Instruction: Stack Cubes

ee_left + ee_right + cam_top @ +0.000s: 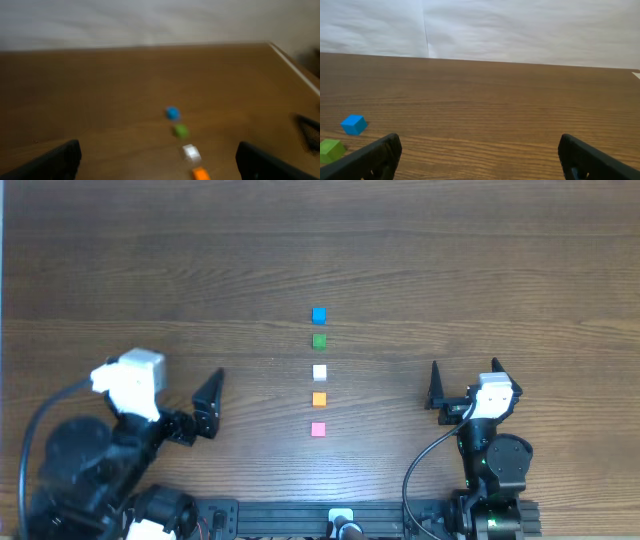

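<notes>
Five cubes point(319, 372) are lined up on the table point(480, 260); left gripper point(157, 148) and right gripper point(465, 370) are held spread, empty.

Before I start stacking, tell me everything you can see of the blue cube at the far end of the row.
The small blue cube looks like a solid, matte block, evenly coloured. It sits flat on the brown wooden table, at the upper end, in the top view, of a straight row of five cubes. Its neighbour, the small green cube, is close but apart. Nothing lies on it; only the table touches it.
</notes>
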You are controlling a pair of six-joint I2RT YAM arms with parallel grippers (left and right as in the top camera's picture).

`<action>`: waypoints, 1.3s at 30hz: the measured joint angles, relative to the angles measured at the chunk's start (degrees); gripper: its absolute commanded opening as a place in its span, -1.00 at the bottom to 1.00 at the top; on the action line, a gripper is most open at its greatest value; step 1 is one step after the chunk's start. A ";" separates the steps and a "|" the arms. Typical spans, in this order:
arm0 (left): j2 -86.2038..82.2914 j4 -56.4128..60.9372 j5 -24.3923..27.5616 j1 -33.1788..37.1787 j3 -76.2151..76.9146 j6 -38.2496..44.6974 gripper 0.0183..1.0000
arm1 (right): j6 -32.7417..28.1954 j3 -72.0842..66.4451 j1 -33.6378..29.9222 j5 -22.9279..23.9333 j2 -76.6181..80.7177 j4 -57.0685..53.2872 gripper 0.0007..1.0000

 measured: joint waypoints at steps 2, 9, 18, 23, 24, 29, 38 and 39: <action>6.36 -4.46 0.90 -4.42 6.86 -0.55 1.00 | 0.04 0.00 0.00 0.00 0.00 0.02 0.99; 27.52 -12.04 3.85 -17.20 22.51 -2.01 1.00 | 0.00 0.00 0.00 0.00 0.02 0.00 0.99; 48.83 -14.43 -0.17 -24.70 24.87 -19.41 0.99 | 0.00 0.00 0.00 0.00 0.02 0.02 0.98; 56.26 -17.46 -2.10 -27.82 24.87 -30.93 0.99 | 0.00 0.00 0.00 0.00 0.00 0.02 0.98; 57.57 -18.43 -2.32 -28.50 24.87 -33.00 1.00 | 0.02 0.00 0.00 0.00 0.02 0.02 0.98; 62.60 -19.82 -2.58 -30.88 24.46 -40.96 1.00 | 0.00 0.00 0.00 0.00 0.02 0.02 0.99; 64.74 -8.17 -2.71 -32.83 12.28 -50.62 1.00 | 0.02 0.00 0.00 -0.02 0.02 0.02 0.99; 64.83 -6.12 -2.69 -33.07 10.62 -51.12 1.00 | 0.00 0.00 0.00 -0.02 0.02 0.00 0.99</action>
